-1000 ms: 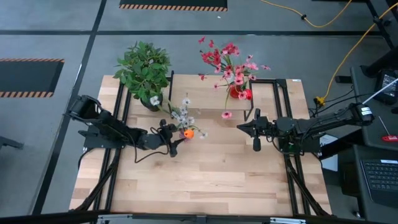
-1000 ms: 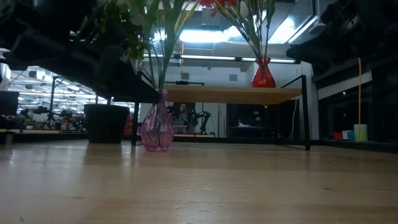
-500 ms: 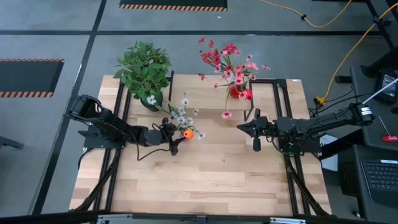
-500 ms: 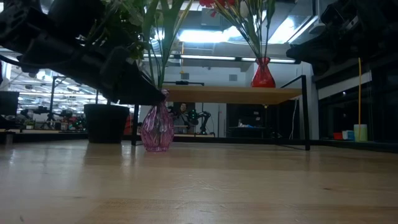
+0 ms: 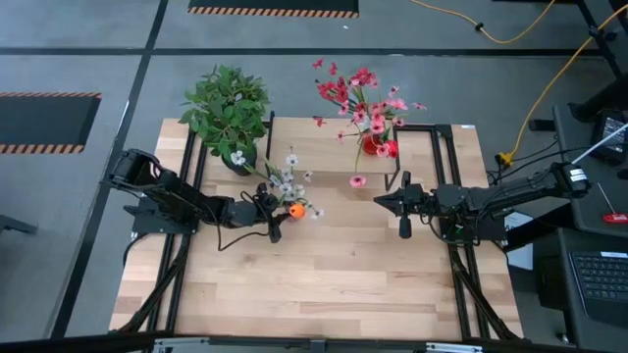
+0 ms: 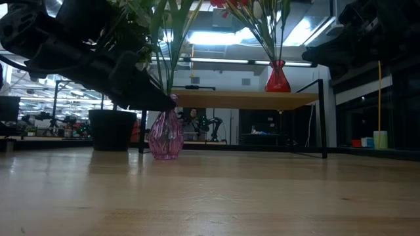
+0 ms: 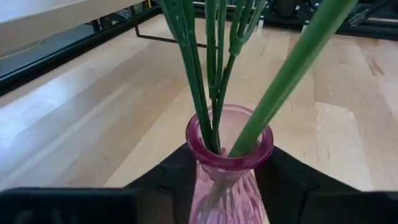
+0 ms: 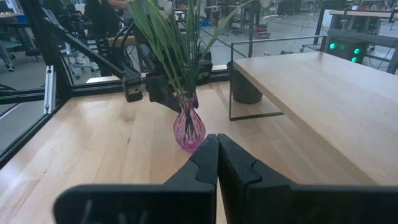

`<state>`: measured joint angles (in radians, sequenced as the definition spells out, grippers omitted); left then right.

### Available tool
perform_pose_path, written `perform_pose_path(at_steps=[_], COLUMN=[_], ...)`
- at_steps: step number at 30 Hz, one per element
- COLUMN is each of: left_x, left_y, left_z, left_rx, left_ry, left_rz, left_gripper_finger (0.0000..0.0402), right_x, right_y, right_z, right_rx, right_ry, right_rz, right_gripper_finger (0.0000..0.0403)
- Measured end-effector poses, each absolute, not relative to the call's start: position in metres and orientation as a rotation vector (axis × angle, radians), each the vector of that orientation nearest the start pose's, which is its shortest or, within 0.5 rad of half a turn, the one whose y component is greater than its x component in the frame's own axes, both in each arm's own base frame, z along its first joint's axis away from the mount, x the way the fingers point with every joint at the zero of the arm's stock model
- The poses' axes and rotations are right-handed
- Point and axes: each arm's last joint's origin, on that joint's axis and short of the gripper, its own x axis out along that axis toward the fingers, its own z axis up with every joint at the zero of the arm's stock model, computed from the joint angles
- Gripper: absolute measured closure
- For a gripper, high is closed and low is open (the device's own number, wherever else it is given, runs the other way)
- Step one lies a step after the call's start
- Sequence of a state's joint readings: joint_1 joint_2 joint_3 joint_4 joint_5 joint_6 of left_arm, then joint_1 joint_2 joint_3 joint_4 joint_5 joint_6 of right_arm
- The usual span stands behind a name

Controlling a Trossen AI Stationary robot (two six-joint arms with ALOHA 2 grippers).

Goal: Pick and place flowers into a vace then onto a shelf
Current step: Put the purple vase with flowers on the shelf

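Note that in the low view the left arm's dark bulk covers the upper left, so you cannot see there how its fingers meet the pink glass vase (image 6: pixel 166 136), and the blooms are cut off at the top edge. In the left wrist view, the left gripper (image 7: pixel 229 180) sits around the vase neck, one finger (image 7: pixel 168 177) on each side; you cannot tell from any view whether the pads actually touch the glass, and the vase body is cut off at the frame's edge. Green stems (image 7: pixel 208 68) of the flowers (image 5: pixel 287 184) stand in the vase mouth. In the high view the vase itself is hidden under the white and orange blooms, left of table centre, just in front of the potted plant (image 5: pixel 228 106). The right gripper (image 5: pixel 403 228) hangs over the table's right half, well apart from the vase, with its fingers (image 8: pixel 214 158) pressed together on nothing. The shelf (image 6: pixel 246 98) stands at the back and carries a red vase (image 6: pixel 277 77) with pink and red flowers. Compared with one second earlier, the left gripper has advanced up to the vase neck and its fingers have drawn inward; the vase, shelf and right arm have not moved.
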<state>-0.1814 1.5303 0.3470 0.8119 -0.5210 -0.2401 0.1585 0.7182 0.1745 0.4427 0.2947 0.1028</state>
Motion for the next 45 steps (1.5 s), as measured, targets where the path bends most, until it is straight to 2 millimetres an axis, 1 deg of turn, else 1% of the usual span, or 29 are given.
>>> perform_pose_path(at_steps=[3, 4, 14, 20, 26, 31, 37, 42, 45], left_x=[0.242, 0.242, 0.242, 0.244, 0.244, 0.241, 0.233, 0.225, 0.226], left_y=[-0.03, -0.03, -0.03, -0.03, -0.038, -0.047, -0.057, -0.057, -0.055], left_z=[0.129, 0.129, 0.129, 0.135, 0.139, 0.148, 0.17, 0.184, 0.197], left_rx=[-0.106, -0.103, -0.103, -0.09, -0.079, -0.076, -0.073, -0.084, -0.062], left_ry=[0.312, 0.311, 0.307, 0.253, 0.221, 0.181, 0.105, 0.08, 0.08], left_rz=[0.374, 0.376, 0.382, 0.364, 0.33, 0.298, 0.243, 0.258, 0.297], left_gripper_finger=[0.0294, 0.0299, 0.0299, 0.0299, 0.0299, 0.0299, 0.0299, 0.0299, 0.0299], right_x=[0.156, 0.156, 0.156, 0.156, 0.156, 0.156, 0.156, 0.156, 0.156], right_y=[0.016, 0.016, 0.016, 0.016, 0.016, 0.016, 0.016, 0.016, 0.016], right_z=[0.192, 0.192, 0.192, 0.192, 0.191, 0.191, 0.191, 0.191, 0.191], right_rx=[0.08, 0.081, 0.08, 0.08, 0.079, 0.078, 0.078, 0.078, 0.078], right_ry=[0.09, 0.09, 0.092, 0.095, 0.099, 0.102, 0.105, 0.104, 0.105], right_rz=[-0.141, -0.141, -0.141, -0.141, -0.142, -0.141, -0.142, -0.142, -0.142], right_gripper_finger=[0.0396, 0.0396, 0.0396, 0.0396, 0.0396, 0.0396, 0.0396, 0.0396, 0.0396])
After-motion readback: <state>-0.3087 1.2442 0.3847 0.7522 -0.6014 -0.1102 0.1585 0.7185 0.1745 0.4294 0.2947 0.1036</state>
